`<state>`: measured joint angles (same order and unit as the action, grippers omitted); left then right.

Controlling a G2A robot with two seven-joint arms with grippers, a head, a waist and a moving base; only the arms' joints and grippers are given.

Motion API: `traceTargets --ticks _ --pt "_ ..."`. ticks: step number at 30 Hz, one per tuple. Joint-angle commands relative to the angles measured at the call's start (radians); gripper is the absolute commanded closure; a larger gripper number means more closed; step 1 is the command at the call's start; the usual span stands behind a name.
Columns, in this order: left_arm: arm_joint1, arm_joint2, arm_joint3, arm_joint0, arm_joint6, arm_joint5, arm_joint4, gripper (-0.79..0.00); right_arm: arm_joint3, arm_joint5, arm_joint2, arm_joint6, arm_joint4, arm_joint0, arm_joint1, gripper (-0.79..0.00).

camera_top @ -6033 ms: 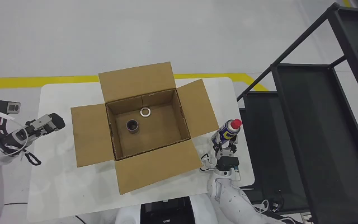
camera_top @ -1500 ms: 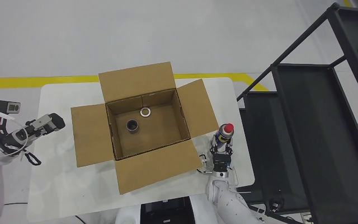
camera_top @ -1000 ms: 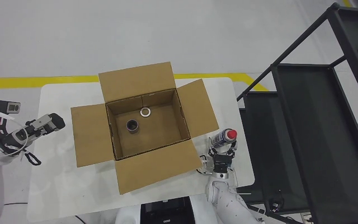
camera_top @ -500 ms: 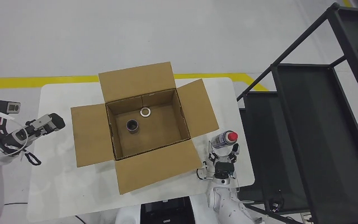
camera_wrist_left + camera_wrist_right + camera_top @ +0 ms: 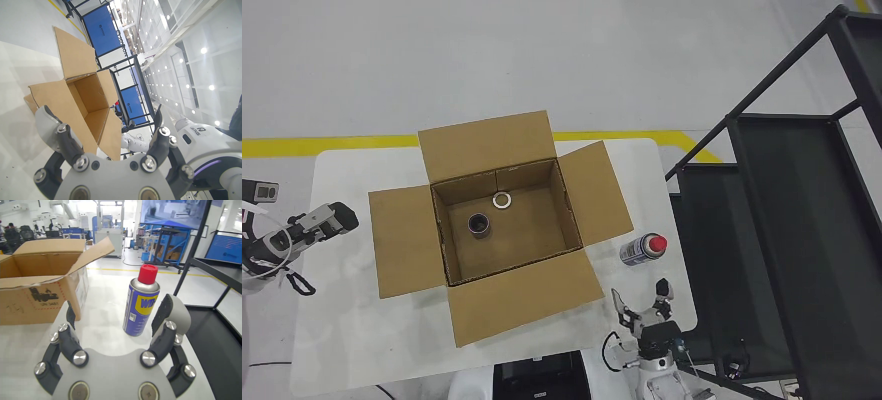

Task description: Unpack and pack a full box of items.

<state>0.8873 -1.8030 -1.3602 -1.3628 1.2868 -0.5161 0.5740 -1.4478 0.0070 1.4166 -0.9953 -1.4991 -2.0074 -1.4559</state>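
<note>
White bench holds an open brown cardboard box. A blue, red-capped spray can stands upright near the bench's right edge. The right gripper and left gripper are both spread wide and empty.

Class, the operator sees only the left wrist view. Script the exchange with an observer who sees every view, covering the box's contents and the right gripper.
Operator: What lies inside the box?
Observer: A dark roll and a white ring lie on the floor of the box.
Operator: Is the right gripper holding the spray can?
Observer: No. The right gripper is open, and the spray can stands upright on the table ahead of it, untouched.
</note>
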Motion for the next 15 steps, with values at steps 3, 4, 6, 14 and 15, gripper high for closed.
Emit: traceTargets --ticks 3,4,6,14,15 --pt "0.000 0.000 0.000 0.000 0.000 0.000 0.000 -0.785 -0.111 -0.133 0.059 0.076 -0.017 -0.069 0.022 -0.785" --pt "0.000 0.000 0.000 0.000 0.000 0.000 0.000 -0.785 -0.131 -0.161 0.070 0.095 -0.012 -0.080 0.025 -0.785" --pt "0.000 0.000 0.000 0.000 0.000 0.000 0.000 -0.785 -0.171 -0.230 0.085 0.133 0.018 -0.096 0.032 -0.785" --pt "0.000 0.000 0.000 0.000 0.000 0.000 0.000 -0.785 -0.322 -0.473 0.153 0.278 0.132 -0.169 0.057 -0.785" --pt "0.000 0.000 0.000 0.000 0.000 0.000 0.000 -0.785 -0.326 -0.478 0.156 0.279 0.144 -0.173 0.057 -0.785"
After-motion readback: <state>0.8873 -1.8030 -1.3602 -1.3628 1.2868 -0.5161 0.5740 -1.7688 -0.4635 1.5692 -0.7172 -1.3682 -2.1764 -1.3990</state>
